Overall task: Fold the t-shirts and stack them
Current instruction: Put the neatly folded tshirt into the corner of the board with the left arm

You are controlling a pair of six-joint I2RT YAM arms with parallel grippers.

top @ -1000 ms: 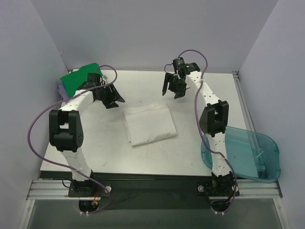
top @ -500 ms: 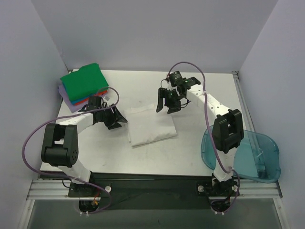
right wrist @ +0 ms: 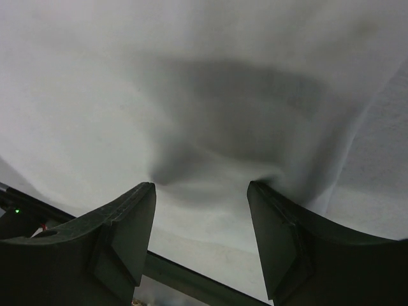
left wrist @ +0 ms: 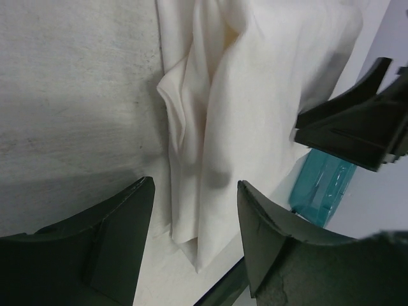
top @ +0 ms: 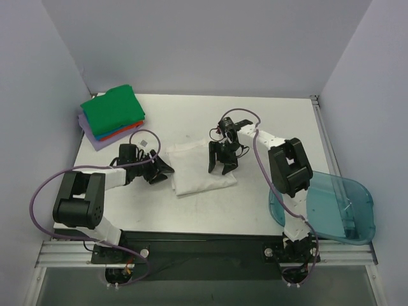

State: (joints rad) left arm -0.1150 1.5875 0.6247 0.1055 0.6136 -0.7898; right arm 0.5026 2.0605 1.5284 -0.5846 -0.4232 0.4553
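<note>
I am holding both pairs of fingers partly open and empty, left fingers [left wrist: 108, 248] beside the folded white shirt's [top: 201, 167] left edge on the tabletop [top: 274, 121], right fingers [right wrist: 280, 245] dimpling its top, and I judge that pinching every layer low is best.

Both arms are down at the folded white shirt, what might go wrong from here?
The left end effector is open at the layered edge of the white shirt; it may pinch only some layers, undoing the fold. The right end effector is open over the shirt's flat top; closing there may bunch the cloth.
</note>
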